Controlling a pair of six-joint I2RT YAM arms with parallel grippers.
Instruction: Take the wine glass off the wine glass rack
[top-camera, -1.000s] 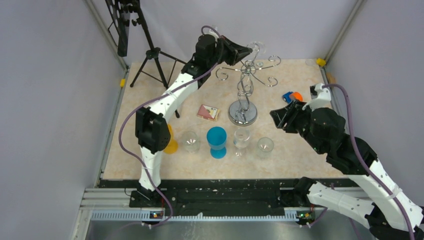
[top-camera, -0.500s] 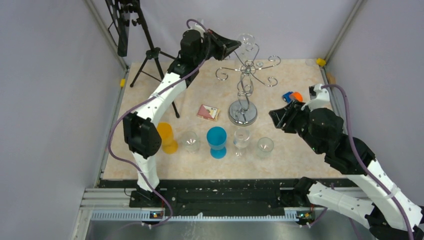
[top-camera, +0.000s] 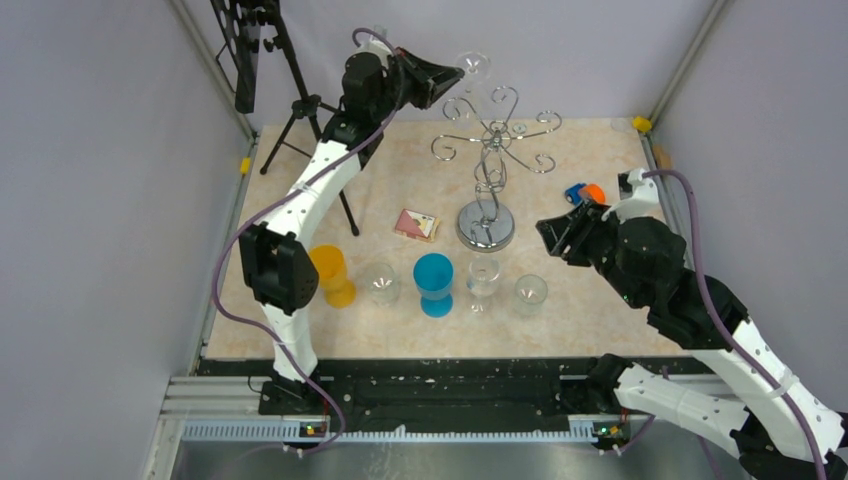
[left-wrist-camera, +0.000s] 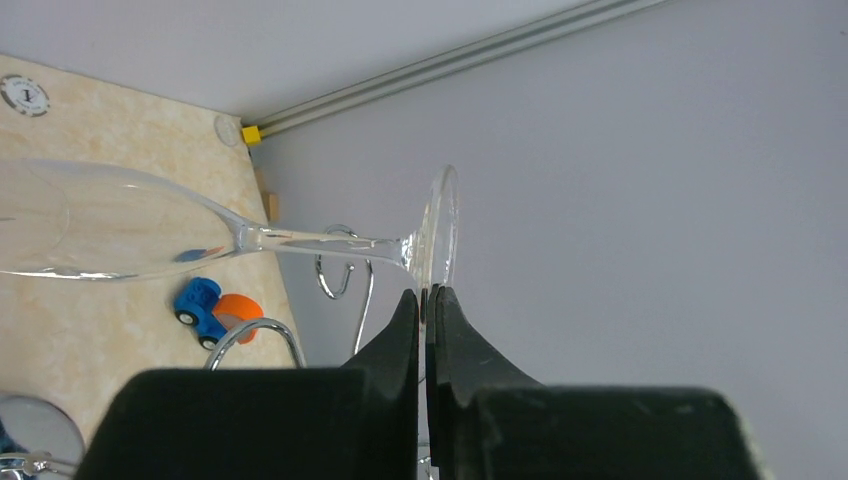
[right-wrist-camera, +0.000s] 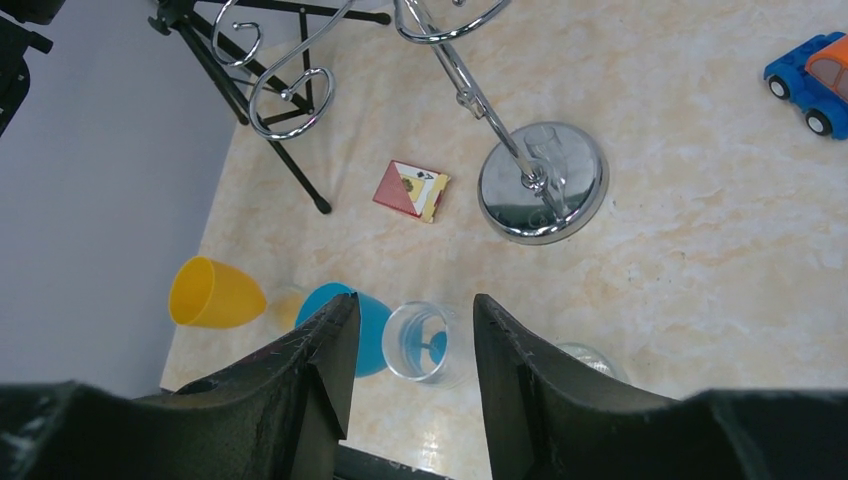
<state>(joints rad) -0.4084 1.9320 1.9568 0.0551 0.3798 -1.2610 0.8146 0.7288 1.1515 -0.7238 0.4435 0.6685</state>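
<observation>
My left gripper (top-camera: 452, 72) is shut on the foot of a clear wine glass (top-camera: 473, 66) and holds it high, just up and left of the top of the chrome wine glass rack (top-camera: 492, 135). In the left wrist view the gripper (left-wrist-camera: 427, 296) pinches the foot's rim. The wine glass (left-wrist-camera: 110, 235) lies sideways with its bowl to the left, and a rack scroll (left-wrist-camera: 338, 278) shows behind its stem. My right gripper (top-camera: 547, 234) is open and empty, right of the rack's disc base (top-camera: 486, 227). In its own view the gripper (right-wrist-camera: 410, 310) hovers above the cups.
A row stands near the front: yellow cup (top-camera: 333, 276), clear glass (top-camera: 381, 283), blue cup (top-camera: 434, 283), stemmed glass (top-camera: 483, 279), clear glass (top-camera: 530, 293). A small card box (top-camera: 416, 224) lies left of the base. A toy car (top-camera: 583, 193) is right. A black tripod (top-camera: 300, 110) stands back left.
My left arm has risen and swung left, carrying the wine glass up and away from the rack's top scrolls. The right arm has barely moved.
</observation>
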